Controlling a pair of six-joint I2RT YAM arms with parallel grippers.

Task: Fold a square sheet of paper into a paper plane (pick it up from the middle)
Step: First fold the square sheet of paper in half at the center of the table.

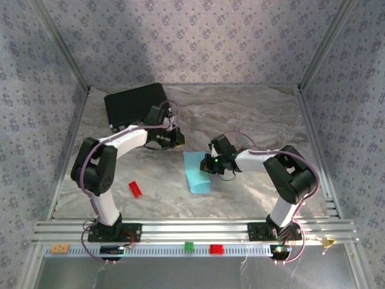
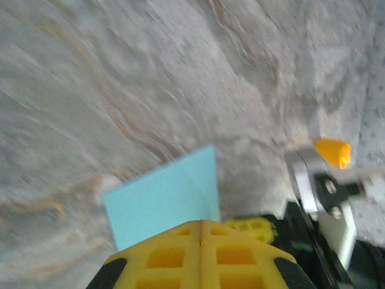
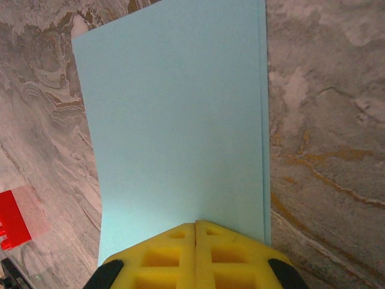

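- Task object: the square sheet of paper (image 1: 196,175) lies on the marble table (image 1: 252,120), near the middle and slightly towards the right arm. It presents as a rectangle rather than a square. In the right wrist view (image 3: 180,120) a second layer edge shows along its right side, so I judge it to be folded once in half.
- Long axis: in the top view the rectangle runs from the far side towards the near side, with the near end swung slightly right. In the right wrist view the same axis runs straight away from the fingertips.
- Right gripper (image 1: 210,163): I read the fingers as clenched, the yellow pads meeting along one seam (image 3: 197,229). The tips sit over the middle of the sheet. No paper shows between the pads, and I cannot tell whether they press on the sheet or hover just above it.
- Left gripper (image 1: 172,139): also clenched and holding nothing (image 2: 200,227). It stands just beside the sheet's far-left corner, apart from it, with the sheet ahead of its fingertips (image 2: 162,198).
- Governing relation: the right arm is the nearer one, already over the sheet and reaching in from the right, across its long axis. The left arm approaches from the far-left corner, across that axis.
- Judgement: the next fold works on a corner or a long edge, and both jaws must part before either can take paper.
- Other objects: the black case (image 1: 135,102) lies at the far left and the small red brick (image 1: 135,189) at the near left, both well apart from the sheet.
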